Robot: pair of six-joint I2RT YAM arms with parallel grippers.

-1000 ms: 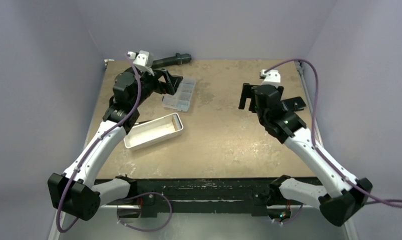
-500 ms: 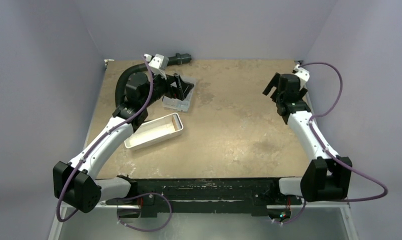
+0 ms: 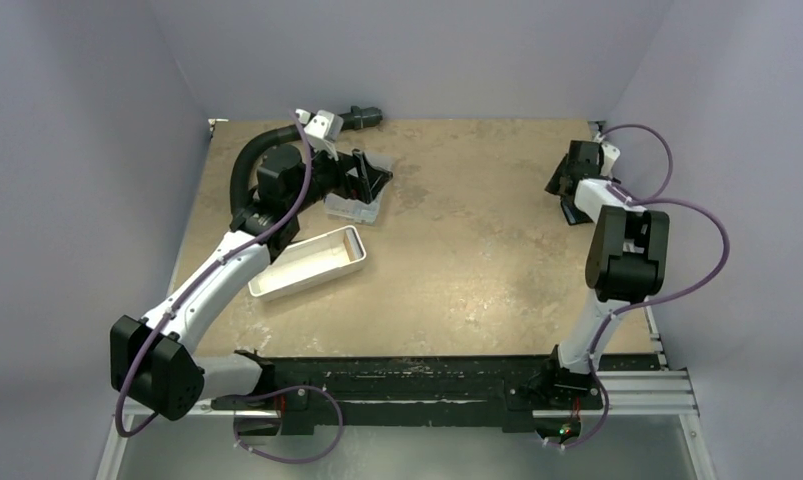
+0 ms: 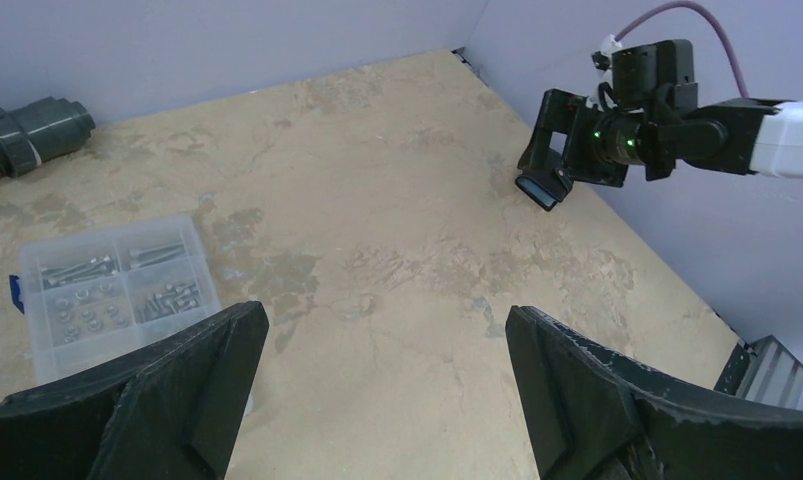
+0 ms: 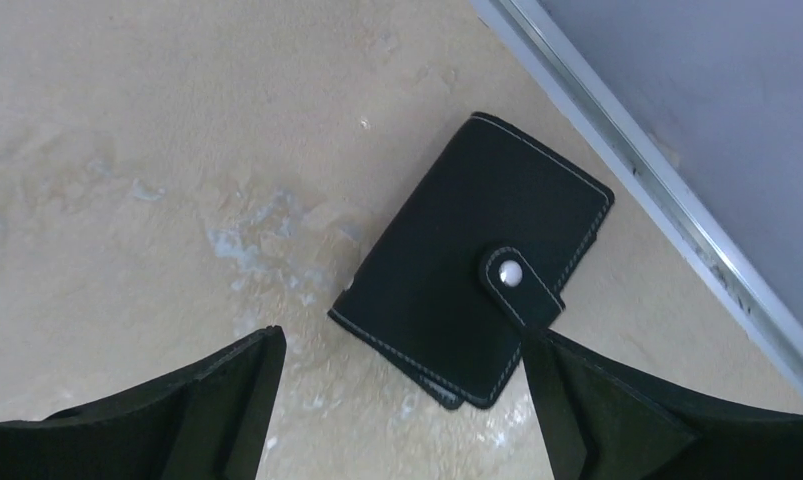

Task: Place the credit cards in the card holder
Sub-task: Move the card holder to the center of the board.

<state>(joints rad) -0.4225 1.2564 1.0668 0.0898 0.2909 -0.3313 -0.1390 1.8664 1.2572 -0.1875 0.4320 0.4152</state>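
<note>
Right claw (image 5: 402, 405) spread wide, empty; card holder (image 5: 457, 290) flat directly below, rail (image 5: 617, 170) just beyond: fingers may only shove it.

White tray (image 3: 308, 263), clear box of screws (image 4: 115, 288), grey pipe (image 4: 29, 134), tan table (image 3: 477, 250)

Up top: fixed high, above and behind the near edge of the table (image 3: 477, 260), looking down on all of it. Left wrist: hovering high over the table's far-left part, facing across to its far-right corner, sharing the screw box (image 4: 112, 285) and the right gripper (image 4: 557, 165) with the top view. Right wrist: very close above the table's far-right edge, aimed nearly straight down at the card holder (image 5: 472, 300), sharing only that corner.
</note>
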